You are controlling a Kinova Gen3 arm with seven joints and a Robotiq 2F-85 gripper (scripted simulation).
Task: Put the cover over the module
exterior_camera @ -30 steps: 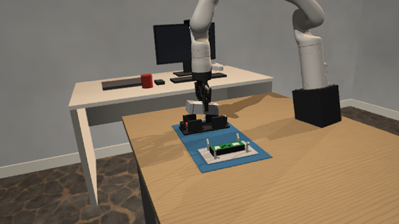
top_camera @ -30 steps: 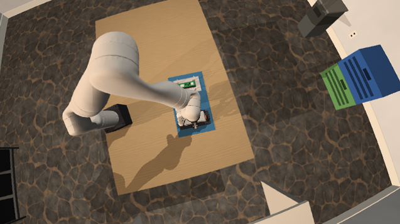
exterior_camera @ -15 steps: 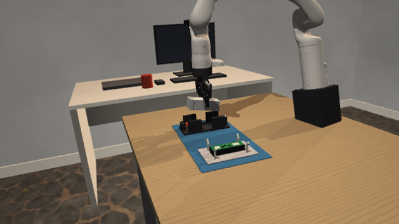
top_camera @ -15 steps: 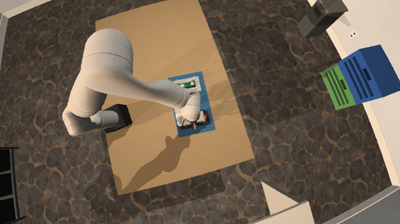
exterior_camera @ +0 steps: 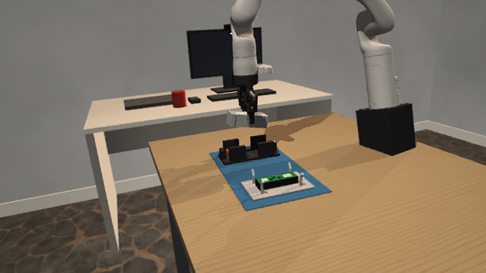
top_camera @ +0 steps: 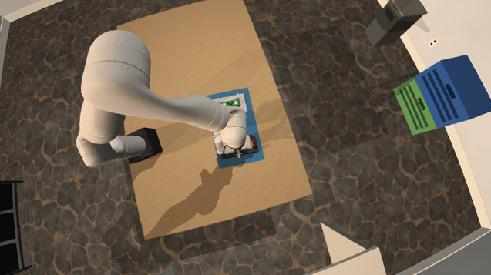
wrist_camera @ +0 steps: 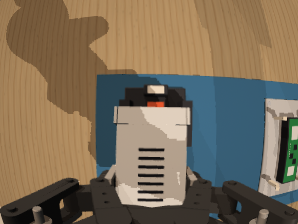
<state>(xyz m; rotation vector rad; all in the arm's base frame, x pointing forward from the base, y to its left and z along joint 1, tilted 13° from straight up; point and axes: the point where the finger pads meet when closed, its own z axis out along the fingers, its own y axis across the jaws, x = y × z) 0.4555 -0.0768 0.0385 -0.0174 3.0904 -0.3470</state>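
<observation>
One grey cover [exterior_camera: 246, 119] hangs in our jaws, pinched between the black fingers [exterior_camera: 248, 102] of the gripper [exterior_camera: 252, 120] and lifted free above its black holder [exterior_camera: 248, 150]. In the exterior view we see the cover tilted slightly, its right end lower than its left, with open air between it and the holder's four upright blocks. From the wrist view we look down along the cover [wrist_camera: 150, 160], whose top face carries a row of dark vent slots, and beyond its far end we see the holder [wrist_camera: 156, 98] with a small orange mark on it. Both holder and base plate [exterior_camera: 277, 187] sit on a blue mat [exterior_camera: 282, 200] laid on the wooden surface [exterior_camera: 370, 211]. On the white base plate we see the green module [exterior_camera: 276, 180] uncovered, standing between four short pins, nearer the camera than the holder. From the top view our arm [top_camera: 168, 108] reaches across the surface and hides most of the holder, while the module [top_camera: 230, 102] shows just past the wrist. Behind, we see a pale desk [exterior_camera: 208, 102] with a monitor [exterior_camera: 208, 52] and a red cup [exterior_camera: 178, 98].
</observation>
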